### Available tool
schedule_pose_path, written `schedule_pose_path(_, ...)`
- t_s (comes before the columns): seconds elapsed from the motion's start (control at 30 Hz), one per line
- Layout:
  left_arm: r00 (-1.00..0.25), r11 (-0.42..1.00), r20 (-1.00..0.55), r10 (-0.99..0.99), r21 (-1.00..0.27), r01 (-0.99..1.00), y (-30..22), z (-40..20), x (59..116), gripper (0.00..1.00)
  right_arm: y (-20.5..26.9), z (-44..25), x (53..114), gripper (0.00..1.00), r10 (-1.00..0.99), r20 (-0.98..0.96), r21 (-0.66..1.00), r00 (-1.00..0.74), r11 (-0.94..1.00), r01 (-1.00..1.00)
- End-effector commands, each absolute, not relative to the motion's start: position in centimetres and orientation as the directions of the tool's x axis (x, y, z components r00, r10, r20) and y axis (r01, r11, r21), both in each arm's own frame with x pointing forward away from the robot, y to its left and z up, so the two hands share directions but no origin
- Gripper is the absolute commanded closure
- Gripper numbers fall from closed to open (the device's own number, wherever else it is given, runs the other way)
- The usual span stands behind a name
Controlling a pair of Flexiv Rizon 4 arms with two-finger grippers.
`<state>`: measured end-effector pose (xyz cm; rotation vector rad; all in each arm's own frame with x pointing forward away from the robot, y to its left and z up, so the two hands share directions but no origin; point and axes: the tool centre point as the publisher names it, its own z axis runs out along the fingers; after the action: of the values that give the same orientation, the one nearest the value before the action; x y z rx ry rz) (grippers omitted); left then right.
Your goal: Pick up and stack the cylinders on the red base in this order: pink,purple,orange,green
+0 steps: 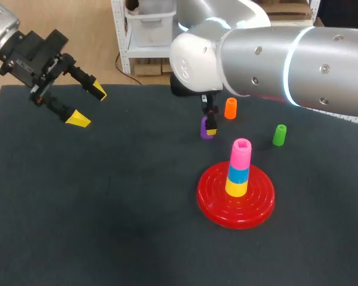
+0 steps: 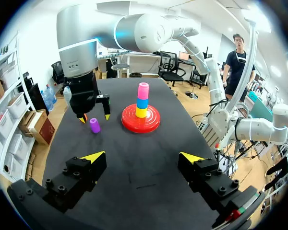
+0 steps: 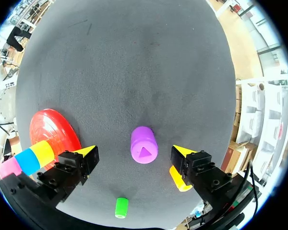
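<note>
The right wrist view shows the right pincer [image 3: 134, 152] spread, the purple cylinder [image 3: 144, 145] untouched between its fingers. The head view shows only one finger there, and the left pincer [image 1: 89, 105] spread at upper left.

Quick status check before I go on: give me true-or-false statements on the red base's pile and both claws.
1. The pink cylinder is the topmost piece on the red base. True.
2. The right claw is shut on the purple cylinder. False: it is open, fingers either side of it, not touching.
3. The orange cylinder sits on the pink cylinder. False: it stands on the table.
4. The left claw is open and empty. True.
5. The green cylinder stands on the table, off the red base. True.
</note>
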<state>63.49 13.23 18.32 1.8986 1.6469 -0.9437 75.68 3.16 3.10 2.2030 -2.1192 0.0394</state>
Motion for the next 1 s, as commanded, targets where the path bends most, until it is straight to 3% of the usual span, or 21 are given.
schedule_pose_path(0.03, 0.053, -0.188, -0.742, 0.668, -0.1, 0.977, 13.3, 18.28, 63.68, 0.0, 2.94, 2.97, 75.23, 0.16, -0.997, 0.073, 0.026, 0.038, -0.037, -0.999)
schedule_pose_path(0.17, 0.053, -0.188, -0.742, 0.668, -0.1, 0.977, 13.3, 18.28, 63.68, 0.0, 2.77, 2.83, 75.21, 0.48, -0.997, 0.071, 0.026, 0.03, -0.028, -0.999)
schedule_pose_path(0.47, 0.053, -0.188, -0.742, 0.668, -0.1, 0.977, 13.3, 18.28, 63.68, 0.0, 2.39, 2.65, 75.06, 0.68, -0.997, 0.078, 0.032, 0.022, -0.02, -0.999)
schedule_pose_path(0.6, 0.053, -0.188, -0.742, 0.668, -0.1, 0.977, 13.3, 18.28, 63.68, 0.0, 2.38, 2.63, 75.04, 1.0, -0.996, 0.083, 0.032, 0.02, -0.017, -0.999)
schedule_pose_path(0.73, 0.053, -0.188, -0.742, 0.668, -0.1, 0.977, 13.3, 18.28, 63.68, 0.0, 2.48, 2.58, 75.16, 1.0, -0.995, 0.093, 0.029, 0.023, -0.02, -0.999)
schedule_pose_path(0.77, 0.053, -0.188, -0.742, 0.668, -0.1, 0.977, 13.3, 18.28, 63.68, 0.0, 2.49, 2.54, 75.23, 0.88, -0.995, 0.096, 0.028, 0.023, -0.02, -0.999)
schedule_pose_path(0.83, 0.053, -0.188, -0.742, 0.668, -0.1, 0.977, 13.3, 18.28, 63.68, 0.0, 2.52, 2.57, 75.32, 0.22, -0.995, 0.101, 0.028, 0.022, -0.019, -0.999)
schedule_pose_path(0.87, 0.053, -0.188, -0.742, 0.668, -0.1, 0.977, 13.3, 18.28, 63.68, 0.0, 2.53, 2.61, 75.43, 0.0, -0.994, 0.105, 0.027, 0.021, -0.019, -0.999)
schedule_pose_path(1.0, 0.053, -0.188, -0.742, 0.668, -0.1, 0.977, 13.3, 18.28, 63.68, 0.0, 2.5, 2.76, 75.73, 0.0, -0.994, 0.108, 0.022, 0.016, -0.014, -1.0)
